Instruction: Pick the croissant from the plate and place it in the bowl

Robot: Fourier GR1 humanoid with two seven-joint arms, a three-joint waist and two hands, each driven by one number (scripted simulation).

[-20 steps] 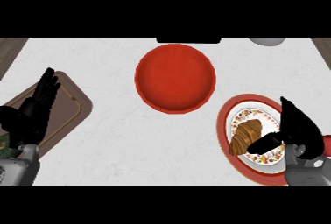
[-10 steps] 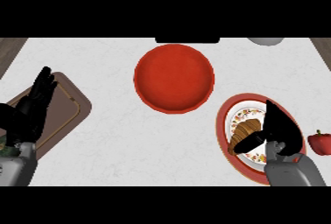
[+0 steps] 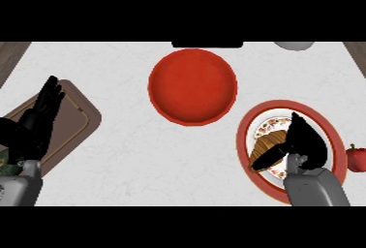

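Croissant (image 3: 267, 145) lies on the plate (image 3: 251, 127), which has a red rim and a flowered border and stands at the right side of the white counter (image 3: 129, 155). The red bowl (image 3: 192, 87) is up and to the left of the plate, a little apart from it, and nothing is in it. The right hand (image 3: 309, 143) is over the plate, with its thumb (image 3: 270, 157) across the lower end of the croissant and its fingers at the other side, so it begins to close around the pastry. The left hand (image 3: 39, 121) rests with straight fingers over a brown tray (image 3: 75, 114) at the left edge. A red pepper (image 3: 356, 157) is beside the plate at the right. Compared with half a second ago, the right hand has moved further onto the plate and covers more of the croissant; the left hand and the bowl have not moved.
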